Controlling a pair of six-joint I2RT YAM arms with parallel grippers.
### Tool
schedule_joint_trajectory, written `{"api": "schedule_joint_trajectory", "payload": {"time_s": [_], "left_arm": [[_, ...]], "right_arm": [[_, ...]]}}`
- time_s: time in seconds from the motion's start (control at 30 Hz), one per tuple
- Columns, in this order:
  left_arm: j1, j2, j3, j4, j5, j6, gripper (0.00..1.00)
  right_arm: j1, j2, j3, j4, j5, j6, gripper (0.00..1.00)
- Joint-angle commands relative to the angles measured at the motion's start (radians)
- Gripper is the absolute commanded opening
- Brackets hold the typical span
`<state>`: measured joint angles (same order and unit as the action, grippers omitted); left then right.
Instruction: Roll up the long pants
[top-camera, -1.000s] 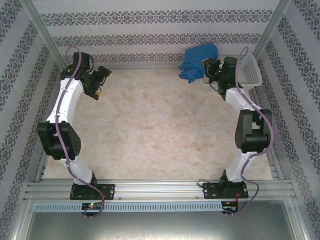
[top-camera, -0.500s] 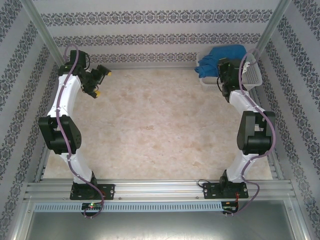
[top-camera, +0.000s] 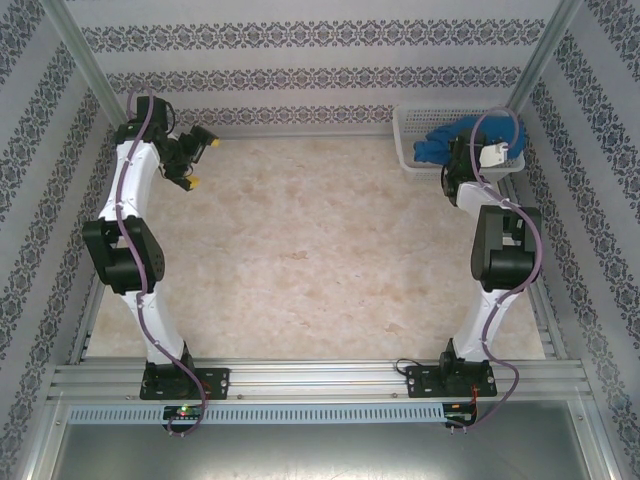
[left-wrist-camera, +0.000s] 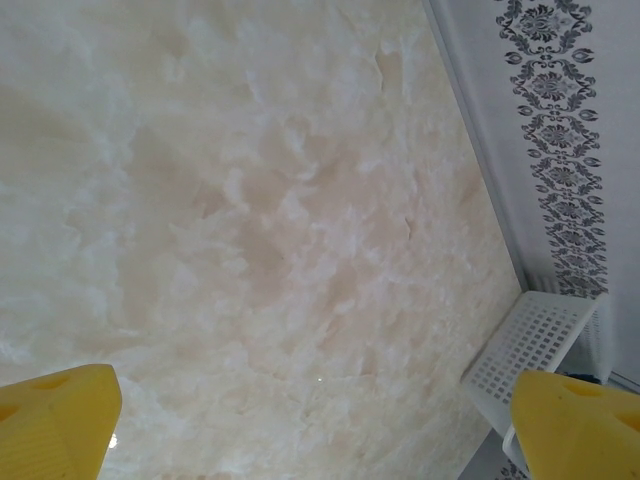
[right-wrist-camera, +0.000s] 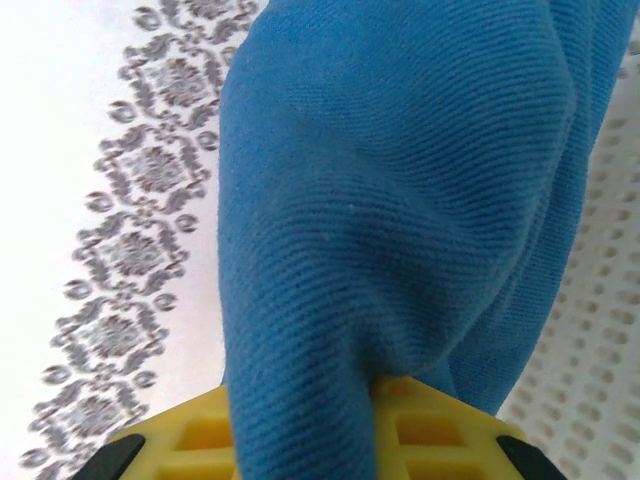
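Top external: the long pants (top-camera: 440, 146) are a bunched royal-blue bundle inside the white plastic basket (top-camera: 408, 150) at the far right corner of the marbled table (top-camera: 320, 250). The right arm (top-camera: 497, 262) reaches up to the basket and its wrist sits over the bundle. The left arm (top-camera: 125, 250) stands at the far left. The left gripper (top-camera: 203, 162) is in the air by the back wall, its yellow fingertips spread apart with nothing between them, well apart from the pants.

Left wrist: the left gripper (left-wrist-camera: 315, 425) has its two yellow fingers (left-wrist-camera: 55, 425) at opposite bottom corners, wide apart. Bare table (left-wrist-camera: 250, 220) lies below. A corner of the basket (left-wrist-camera: 535, 345) shows at lower right against the patterned wall (left-wrist-camera: 560, 130).

Right wrist: the right gripper (right-wrist-camera: 305, 430) pinches a fold of the long pants (right-wrist-camera: 400, 200), and the cloth runs down between the yellow fingers (right-wrist-camera: 450, 435). The patterned wall (right-wrist-camera: 150, 200) is on the left. Basket mesh (right-wrist-camera: 600, 350) is on the right.
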<state>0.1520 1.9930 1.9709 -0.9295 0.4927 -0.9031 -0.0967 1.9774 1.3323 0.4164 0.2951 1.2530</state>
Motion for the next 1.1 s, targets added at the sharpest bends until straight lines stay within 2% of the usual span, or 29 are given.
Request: {"api": "schedule_joint_trajectory", "payload": {"time_s": [0.0,0.47,0.5,0.53,0.6,0.67,0.77,0.87,1.07], "left_arm": [[0.009,0.019,0.044,-0.01,0.015,0.019,1.0],[0.009,0.055,0.057,-0.017,0.013,0.017,1.0],[0.009,0.057,0.058,-0.017,0.016,0.016,1.0],[0.009,0.058,0.059,-0.016,0.017,0.016,1.0],[0.009,0.056,0.059,-0.017,0.018,0.019,1.0],[0.009,0.054,0.059,-0.022,0.019,0.023,1.0],[0.011,0.042,0.045,-0.016,0.021,0.029,1.0],[0.015,0.026,0.026,0.006,0.026,0.032,1.0],[0.027,-0.012,0.018,0.033,0.035,0.067,1.0]], "right_arm": [[0.0,0.032,0.081,0.197,0.076,0.013,0.0],[0.008,0.207,0.336,0.008,0.085,-0.062,0.01],[0.006,0.219,0.362,-0.017,0.087,-0.065,0.08],[0.006,0.236,0.392,-0.043,0.087,-0.073,0.23],[0.005,0.263,0.452,-0.127,0.089,-0.082,0.62],[0.006,0.279,0.545,-0.295,0.1,-0.095,0.97],[0.019,0.287,0.682,-0.559,0.125,-0.156,0.98],[0.035,0.269,0.746,-0.704,0.086,-0.236,0.98],[0.099,0.036,0.56,-0.714,0.042,-0.582,0.98]]}}
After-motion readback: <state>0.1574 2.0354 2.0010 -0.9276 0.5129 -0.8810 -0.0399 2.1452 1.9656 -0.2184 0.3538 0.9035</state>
